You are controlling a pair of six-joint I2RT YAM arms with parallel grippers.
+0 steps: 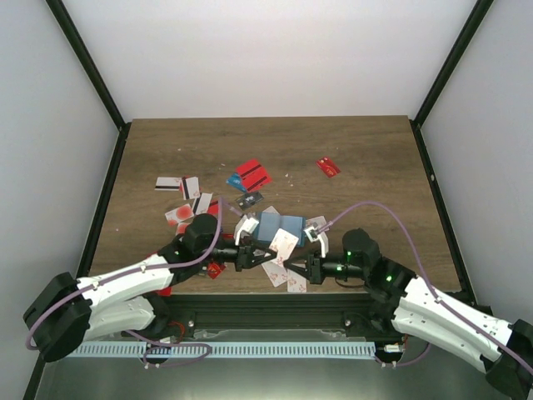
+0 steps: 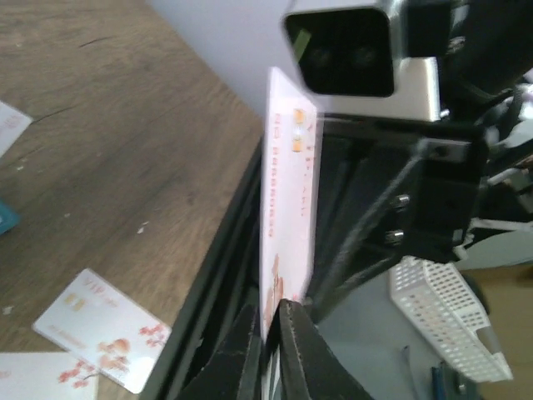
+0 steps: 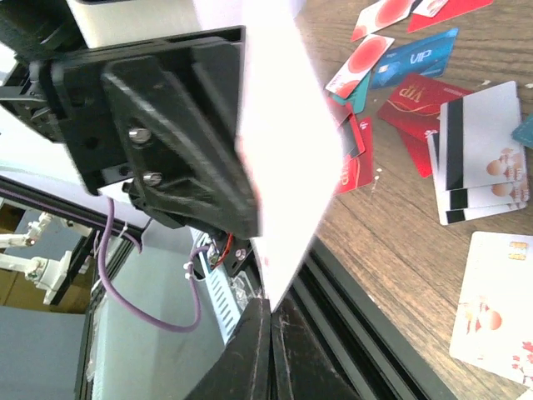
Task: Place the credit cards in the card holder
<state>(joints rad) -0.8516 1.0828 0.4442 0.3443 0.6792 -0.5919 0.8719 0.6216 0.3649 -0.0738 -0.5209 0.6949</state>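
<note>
A white credit card with red marks [image 1: 283,245] is held upright over the table's near edge, between my two grippers. My left gripper [image 1: 252,255] is shut on one end; in the left wrist view the card [image 2: 287,208] rises from its fingertips [image 2: 271,329]. My right gripper [image 1: 302,265] is shut on the same end; in the right wrist view the card [image 3: 287,142] stands in its closed fingers [image 3: 271,321]. The teal-blue card holder [image 1: 280,225] lies on the table just behind the held card. Other credit cards lie scattered, among them a red one [image 1: 252,175].
White cards [image 1: 287,279] lie by the front edge, under the grippers. Black-striped cards [image 1: 169,183] lie at the left, and a lone red card [image 1: 328,167] at the far right. The black frame rail [image 2: 208,283] runs along the table's near edge. Grey walls enclose the table.
</note>
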